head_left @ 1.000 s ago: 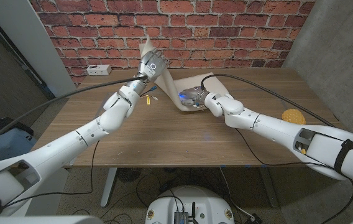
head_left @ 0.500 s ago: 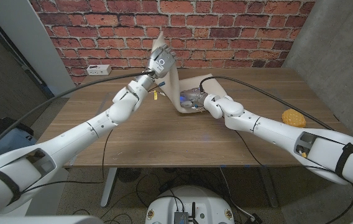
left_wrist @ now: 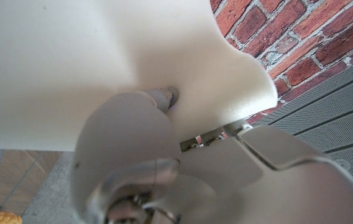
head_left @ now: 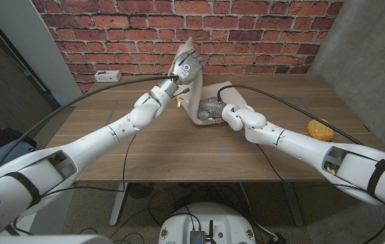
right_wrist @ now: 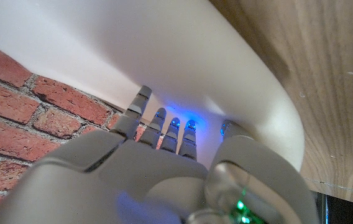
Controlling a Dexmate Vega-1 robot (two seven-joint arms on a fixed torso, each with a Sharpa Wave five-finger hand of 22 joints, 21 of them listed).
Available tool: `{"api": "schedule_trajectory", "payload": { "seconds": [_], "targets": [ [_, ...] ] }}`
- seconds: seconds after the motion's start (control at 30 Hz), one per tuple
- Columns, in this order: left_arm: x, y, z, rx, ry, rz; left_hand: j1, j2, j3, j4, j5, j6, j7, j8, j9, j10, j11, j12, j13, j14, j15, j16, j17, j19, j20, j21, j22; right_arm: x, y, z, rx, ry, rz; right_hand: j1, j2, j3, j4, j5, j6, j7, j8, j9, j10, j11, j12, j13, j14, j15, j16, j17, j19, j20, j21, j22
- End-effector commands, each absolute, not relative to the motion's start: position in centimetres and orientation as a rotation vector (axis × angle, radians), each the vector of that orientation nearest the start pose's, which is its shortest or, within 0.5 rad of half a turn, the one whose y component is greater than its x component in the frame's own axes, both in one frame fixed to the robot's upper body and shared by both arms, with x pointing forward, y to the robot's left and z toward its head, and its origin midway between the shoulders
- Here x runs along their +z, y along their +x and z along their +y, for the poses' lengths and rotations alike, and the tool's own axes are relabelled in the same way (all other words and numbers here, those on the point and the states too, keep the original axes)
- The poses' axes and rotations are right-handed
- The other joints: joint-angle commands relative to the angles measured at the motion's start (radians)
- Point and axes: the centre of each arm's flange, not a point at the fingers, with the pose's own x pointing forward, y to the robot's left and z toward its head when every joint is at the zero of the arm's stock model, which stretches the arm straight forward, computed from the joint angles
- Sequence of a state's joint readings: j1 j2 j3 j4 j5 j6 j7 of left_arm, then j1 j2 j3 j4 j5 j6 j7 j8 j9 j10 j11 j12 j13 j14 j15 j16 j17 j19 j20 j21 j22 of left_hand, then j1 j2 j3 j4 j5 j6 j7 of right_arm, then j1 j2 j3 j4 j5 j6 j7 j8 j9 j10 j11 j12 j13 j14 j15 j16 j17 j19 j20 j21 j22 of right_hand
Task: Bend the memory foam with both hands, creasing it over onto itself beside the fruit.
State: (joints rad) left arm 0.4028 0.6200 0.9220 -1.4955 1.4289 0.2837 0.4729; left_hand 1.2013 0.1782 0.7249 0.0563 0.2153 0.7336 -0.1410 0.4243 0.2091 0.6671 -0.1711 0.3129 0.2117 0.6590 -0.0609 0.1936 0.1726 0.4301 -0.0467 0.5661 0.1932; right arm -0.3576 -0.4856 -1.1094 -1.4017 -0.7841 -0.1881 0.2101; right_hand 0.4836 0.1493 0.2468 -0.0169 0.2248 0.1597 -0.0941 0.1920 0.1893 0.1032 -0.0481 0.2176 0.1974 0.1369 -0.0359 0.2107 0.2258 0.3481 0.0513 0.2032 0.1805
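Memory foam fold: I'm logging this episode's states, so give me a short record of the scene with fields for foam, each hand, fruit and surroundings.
foam: memory foam, cream sheet, one side lifted upright, lower part on the table
left hand: left hand grips the raised foam edge, high above the table
right hand: right hand is at the foam's lower part, fingers against the bend
fold: partly done, not yet creased over
fruit: orange fruit near the table's right edge, apart from the foam
surroundings: brick wall behind; white power strip at the table's far left
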Motion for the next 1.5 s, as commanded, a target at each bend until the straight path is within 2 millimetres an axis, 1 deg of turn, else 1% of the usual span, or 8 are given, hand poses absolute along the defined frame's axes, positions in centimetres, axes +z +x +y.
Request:
{"api": "schedule_trajectory", "payload": {
  "seconds": [0.03, 0.37, 0.73, 0.97, 1.17, 1.3, 1.37, 1.5],
  "targets": [
    [11.4, 60.6, 8.9, 0.653, 1.962, -1.445, 0.004, 0.009, 0.005, -0.008, 0.003, -0.003, 0.005, -0.005, 0.000, 0.001, 0.006, -0.007, 0.001, -0.006, -0.166, -0.004, 0.002, 0.005, -0.100, 0.006, 0.001, -0.7, 66.0, -5.2, 0.307, -1.804, -0.542, -0.032, -0.018, -0.016, 0.009, -0.005, -0.013, 0.005, -0.005, 0.003, -0.016, 0.014, -0.008, 0.005, -0.021, -0.026, -0.006, 0.007, -0.017, 0.001, -0.004, 0.002],
    [10.1, 61.6, 7.3, 0.603, 1.905, -1.512, 0.000, 0.008, 0.006, -0.016, 0.001, -0.002, 0.005, -0.010, -0.001, 0.005, 0.010, -0.011, 0.001, -0.004, -0.165, -0.005, 0.001, 0.006, -0.100, 0.011, 0.000, -0.4, 66.3, -6.1, 0.255, -1.765, -0.523, -0.049, -0.008, -0.018, 0.018, -0.005, -0.029, 0.004, -0.006, 0.004, -0.032, 0.017, -0.012, 0.006, -0.041, -0.020, -0.007, 0.011, -0.034, -0.003, -0.007, 0.003],
    [9.0, 61.8, 6.7, 0.552, 1.857, -1.557, -0.006, 0.008, 0.006, -0.020, -0.002, -0.002, 0.008, -0.015, -0.002, 0.007, 0.012, -0.016, 0.000, -0.002, -0.164, -0.006, 0.000, 0.007, -0.099, 0.017, 0.000, 1.0, 66.8, -8.1, 0.156, -1.688, -0.500, -0.015, 0.006, 0.005, -0.004, -0.001, -0.017, 0.007, 0.000, 0.003, -0.023, 0.012, -0.007, 0.006, -0.032, -0.028, -0.006, 0.003, -0.026, -0.008, -0.001, 0.002],
    [9.0, 61.7, 6.7, 0.539, 1.842, -1.565, -0.011, 0.008, 0.006, -0.021, -0.004, 0.000, 0.009, -0.018, -0.002, 0.009, 0.012, -0.019, 0.000, 0.000, -0.163, -0.006, 0.000, 0.007, -0.099, 0.020, -0.001, 1.7, 66.8, -8.9, 0.030, -1.697, -0.483, -0.020, -0.061, -0.022, -0.030, -0.008, -0.026, 0.009, -0.003, 0.003, -0.029, 0.018, -0.008, 0.006, -0.035, -0.010, -0.007, -0.004, -0.052, 0.059, -0.008, 0.002],
    [8.8, 61.5, 6.8, 0.532, 1.844, -1.568, -0.016, 0.008, 0.006, -0.022, -0.005, 0.001, 0.008, -0.021, -0.002, 0.010, 0.009, -0.021, 0.000, 0.002, -0.162, -0.006, -0.001, 0.006, -0.099, 0.022, -0.001, 2.3, 67.0, -9.7, -0.050, -1.698, -0.467, -0.017, -0.070, -0.025, -0.037, -0.007, -0.021, 0.007, 0.000, 0.003, -0.024, 0.015, -0.006, 0.006, -0.032, -0.011, -0.006, -0.006, -0.064, 0.071, -0.011, 0.003],
    [8.7, 61.6, 6.9, 0.511, 1.850, -1.556, -0.019, 0.008, 0.006, -0.023, -0.006, 0.003, 0.012, -0.022, -0.002, 0.010, 0.010, -0.023, 0.000, 0.002, -0.163, -0.006, -0.001, 0.006, -0.099, 0.024, -0.001, 3.1, 66.9, -10.4, -0.119, -1.684, -0.462, 0.002, -0.045, -0.009, -0.046, -0.001, -0.011, 0.008, 0.004, 0.003, -0.015, 0.012, -0.003, 0.006, -0.025, -0.011, -0.001, -0.006, -0.053, 0.064, -0.004, 0.003],
    [8.7, 61.6, 6.8, 0.504, 1.851, -1.555, -0.020, 0.008, 0.006, -0.023, -0.006, 0.002, 0.012, -0.022, -0.002, 0.011, 0.011, -0.024, 0.000, 0.002, -0.162, -0.006, -0.001, 0.006, -0.099, 0.025, -0.001, 3.3, 66.8, -10.8, -0.157, -1.676, -0.463, 0.030, -0.010, 0.013, -0.059, 0.001, -0.004, 0.005, 0.006, 0.002, -0.009, 0.008, -0.002, 0.006, -0.018, -0.020, 0.003, -0.007, -0.038, 0.052, 0.003, 0.003],
    [8.8, 61.7, 6.5, 0.495, 1.850, -1.558, -0.022, 0.008, 0.006, -0.023, -0.007, 0.002, 0.010, -0.024, -0.003, 0.014, 0.011, -0.024, 0.000, 0.003, -0.162, -0.006, -0.001, 0.006, -0.098, 0.026, -0.001, 3.8, 66.7, -11.6, -0.232, -1.648, -0.453, 0.052, 0.006, 0.028, -0.073, 0.001, 0.013, 0.007, 0.011, 0.002, 0.004, 0.003, 0.001, 0.005, -0.013, -0.025, 0.005, -0.009, -0.028, 0.041, 0.007, 0.003]
  ]
}}
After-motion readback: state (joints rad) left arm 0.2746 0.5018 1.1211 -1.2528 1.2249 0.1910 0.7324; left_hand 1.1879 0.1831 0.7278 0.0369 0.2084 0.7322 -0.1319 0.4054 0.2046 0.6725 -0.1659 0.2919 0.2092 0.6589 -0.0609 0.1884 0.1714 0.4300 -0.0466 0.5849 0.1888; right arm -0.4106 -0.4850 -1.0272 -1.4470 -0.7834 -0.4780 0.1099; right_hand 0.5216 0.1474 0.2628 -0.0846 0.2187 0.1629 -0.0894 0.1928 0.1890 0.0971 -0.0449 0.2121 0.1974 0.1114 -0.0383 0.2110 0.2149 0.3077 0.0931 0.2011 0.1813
